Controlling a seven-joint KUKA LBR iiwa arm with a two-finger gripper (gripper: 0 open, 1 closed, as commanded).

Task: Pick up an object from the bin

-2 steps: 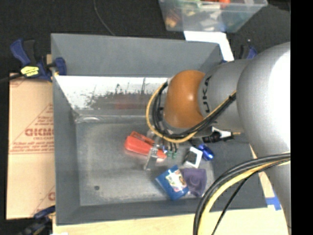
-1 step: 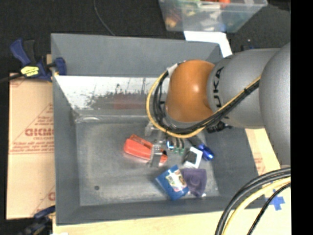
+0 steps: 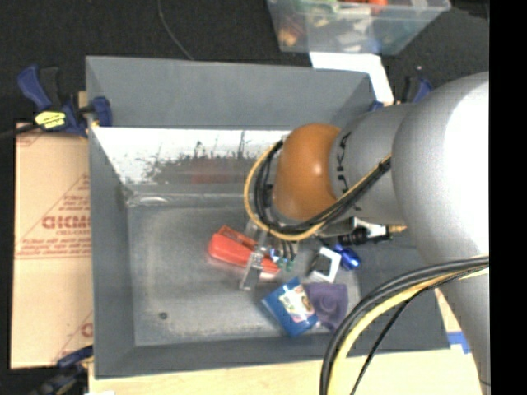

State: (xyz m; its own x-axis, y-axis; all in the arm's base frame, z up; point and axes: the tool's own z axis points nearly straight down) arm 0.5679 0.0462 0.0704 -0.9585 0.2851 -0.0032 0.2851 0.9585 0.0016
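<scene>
Your bin [image 3: 165, 212] is grey sheet metal with a matt finish. Its floor is dull and lightly speckled, and the wall beyond the gripper [image 3: 262, 263] is scuffed with dark scratches and a pale worn band. Above the gripper, the orange cover [image 3: 303, 171] is smooth and glossy, apparently hard plastic, and catches a soft highlight. The arm [image 3: 428, 171] behind it has a smooth, silver-grey satin shell, and its cables [image 3: 254, 192] are black and yellow with a slight sheen. Just left of the gripper, the red piece [image 3: 226, 249] looks like shiny plastic. Below the gripper, the blue pack [image 3: 288, 307] shows you a glossy printed face. The purple piece [image 3: 329, 301] touching it looks matt and soft.
</scene>
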